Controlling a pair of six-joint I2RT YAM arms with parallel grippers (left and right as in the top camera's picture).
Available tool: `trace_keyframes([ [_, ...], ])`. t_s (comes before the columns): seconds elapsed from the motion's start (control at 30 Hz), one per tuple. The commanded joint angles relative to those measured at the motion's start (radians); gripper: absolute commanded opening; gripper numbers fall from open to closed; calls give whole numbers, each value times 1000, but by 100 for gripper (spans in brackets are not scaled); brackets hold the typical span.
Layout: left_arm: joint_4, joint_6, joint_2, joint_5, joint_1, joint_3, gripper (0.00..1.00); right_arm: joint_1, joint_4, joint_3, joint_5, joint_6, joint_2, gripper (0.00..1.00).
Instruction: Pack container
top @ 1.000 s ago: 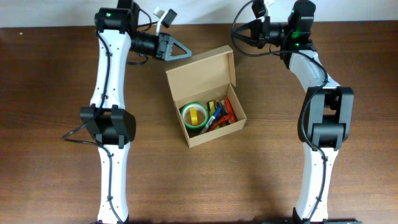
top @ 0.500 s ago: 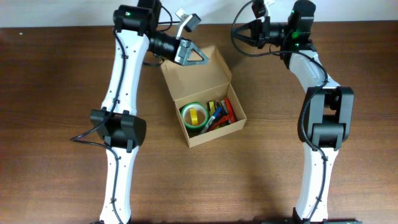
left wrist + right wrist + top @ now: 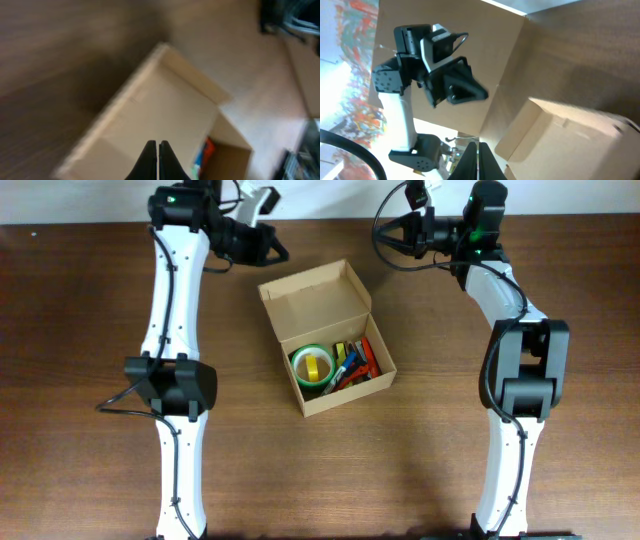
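Now, the left gripper (image 3: 157, 146) has its fingers pressed together on nothing, with the container (image 3: 318, 292) close ahead of its tips: matte brown cardboard, rectangular, flap lid up. The right gripper (image 3: 476, 146) is pinched tight and empty too, the box well beyond it. The left wrist view is blurred and cuts the box off below.

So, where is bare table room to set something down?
The brown wooden table is bare on the near side of the brown cardboard box, between the left arm and right arm. Inside the box, green tape roll and coloured pens crowd it.
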State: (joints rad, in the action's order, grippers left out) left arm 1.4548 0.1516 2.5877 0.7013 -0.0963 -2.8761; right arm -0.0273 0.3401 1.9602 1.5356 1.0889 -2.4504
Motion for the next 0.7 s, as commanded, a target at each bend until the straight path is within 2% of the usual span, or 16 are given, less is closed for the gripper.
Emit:
trace_keyframes([
  [0.0, -27, -91, -33, -107, 16, -16, 4, -23, -44, 1, 13, -30, -15, 4],
  [0.17, -25, -111, -19, -187, 35, -8, 5, -32, -81, 2, 13, -25, -32, 4],
  [0.37, -31, -111, -16, -213, 44, -3, 5, -11, 47, 47, 5, 61, 39, 4],
  [0.57, -23, -114, -16, -212, 60, -3, 4, -13, 270, 289, -6, 185, 68, 4],
  [0.67, -23, -114, -16, -212, 63, -3, 4, -14, 258, 447, -6, 185, 68, 4],
])
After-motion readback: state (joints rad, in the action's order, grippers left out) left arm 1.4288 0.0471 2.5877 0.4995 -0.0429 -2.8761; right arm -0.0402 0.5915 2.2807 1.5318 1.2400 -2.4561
